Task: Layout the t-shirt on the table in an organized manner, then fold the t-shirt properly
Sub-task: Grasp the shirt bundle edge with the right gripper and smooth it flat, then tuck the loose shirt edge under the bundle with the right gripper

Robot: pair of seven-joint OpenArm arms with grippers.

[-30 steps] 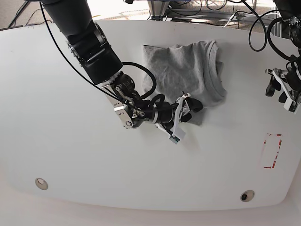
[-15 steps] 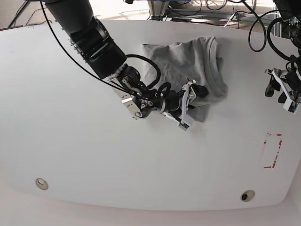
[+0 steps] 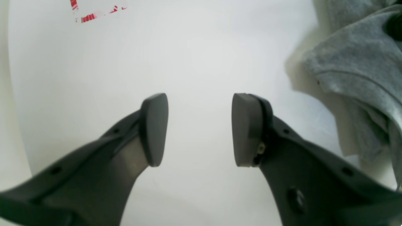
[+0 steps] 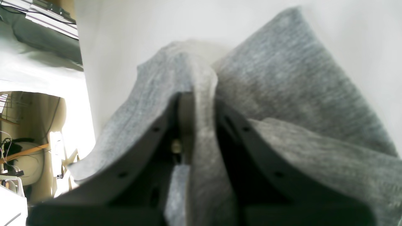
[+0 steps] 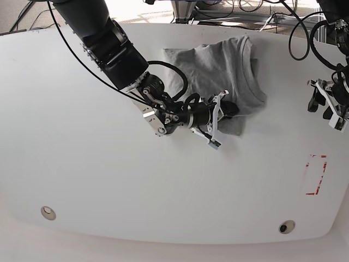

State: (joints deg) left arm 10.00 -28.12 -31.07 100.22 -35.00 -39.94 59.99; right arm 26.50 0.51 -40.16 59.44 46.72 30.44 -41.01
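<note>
Fabric bunches between our right gripper (image 4: 196,103), its jaws pinched on a fold of the t-shirt (image 5: 218,71), which lies rumpled toward the far edge of the table (image 5: 109,185). We judge the pinch is meant to drag the cloth flat. Our left gripper (image 3: 199,128) hangs open and empty near the right edge, clear of the shirt.

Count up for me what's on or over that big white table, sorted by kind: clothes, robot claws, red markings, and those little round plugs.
Clothes: 1, the grey t-shirt
Robot claws: 2, the right gripper pinching the shirt, the left gripper open and empty
Red markings: 1, a dashed rectangle
Round plugs: 2, one light grommet, one dark grommet
Total: 6
</note>
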